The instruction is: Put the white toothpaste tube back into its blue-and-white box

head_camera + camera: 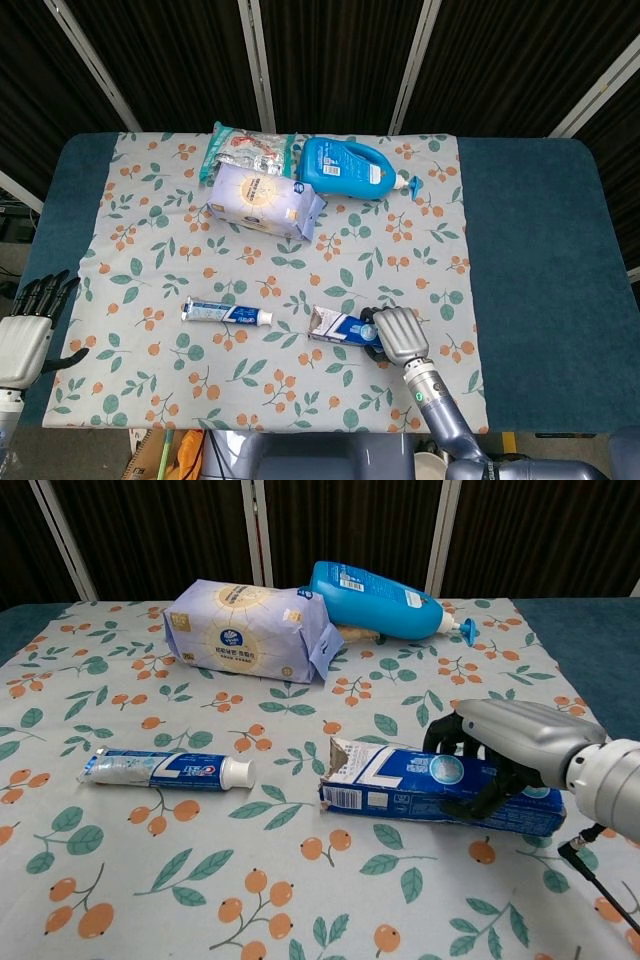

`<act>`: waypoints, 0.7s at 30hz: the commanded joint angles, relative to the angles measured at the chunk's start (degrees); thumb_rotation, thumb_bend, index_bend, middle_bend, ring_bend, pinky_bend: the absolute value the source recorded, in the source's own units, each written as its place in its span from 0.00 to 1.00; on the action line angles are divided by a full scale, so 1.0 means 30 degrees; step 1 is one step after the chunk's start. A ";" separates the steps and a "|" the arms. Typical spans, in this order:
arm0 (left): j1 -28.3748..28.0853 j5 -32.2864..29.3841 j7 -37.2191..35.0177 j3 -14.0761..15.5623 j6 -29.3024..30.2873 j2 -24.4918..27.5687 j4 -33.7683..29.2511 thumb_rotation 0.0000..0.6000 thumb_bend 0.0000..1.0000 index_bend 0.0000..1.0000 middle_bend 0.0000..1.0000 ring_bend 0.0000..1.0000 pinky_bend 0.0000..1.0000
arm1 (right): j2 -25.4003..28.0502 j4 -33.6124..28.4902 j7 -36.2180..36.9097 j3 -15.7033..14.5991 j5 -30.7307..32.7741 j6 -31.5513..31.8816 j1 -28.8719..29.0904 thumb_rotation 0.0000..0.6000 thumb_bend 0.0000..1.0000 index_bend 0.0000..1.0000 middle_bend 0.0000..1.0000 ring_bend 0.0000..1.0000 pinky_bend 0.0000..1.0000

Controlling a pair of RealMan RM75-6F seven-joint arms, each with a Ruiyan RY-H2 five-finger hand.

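Note:
The white toothpaste tube (227, 313) (167, 770) lies flat on the floral cloth, its cap pointing right toward the box. The blue-and-white box (337, 325) (410, 786) lies to its right, open end with raised flaps facing the tube. My right hand (394, 335) (505, 742) grips the box's right half, fingers curled over the top and the thumb against the near side; the open end rests on the cloth. My left hand (24, 335) hovers at the table's left edge, fingers spread and holding nothing, far from the tube.
At the back stand a purple-and-white tissue pack (264, 199) (247, 629), a blue detergent bottle (349, 168) (380, 601) lying on its side, and a snack bag (246, 150). The floral cloth (150, 240) leaves bare blue table (530, 260) on the right.

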 commanded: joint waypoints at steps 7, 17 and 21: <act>-0.0650 -0.0142 0.0467 -0.0742 -0.0173 0.0105 -0.1100 1.00 0.11 0.17 0.14 0.18 0.26 | 0.2397 -0.2988 0.1926 -0.0102 -0.2334 0.0672 -0.0623 1.00 0.31 0.55 0.54 0.48 0.49; -0.4001 -0.3526 0.5693 -0.2650 -0.4579 0.0147 -0.4267 1.00 0.13 0.27 0.29 0.32 0.41 | 0.4372 -0.4277 0.3544 0.0182 -0.3263 0.0844 -0.0979 1.00 0.31 0.55 0.54 0.48 0.49; -0.5404 -0.5657 0.7988 -0.3071 -0.6282 -0.0529 -0.4643 1.00 0.13 0.29 0.33 0.34 0.43 | 0.4750 -0.4333 0.3887 0.0241 -0.3329 0.0744 -0.0997 1.00 0.31 0.55 0.54 0.48 0.49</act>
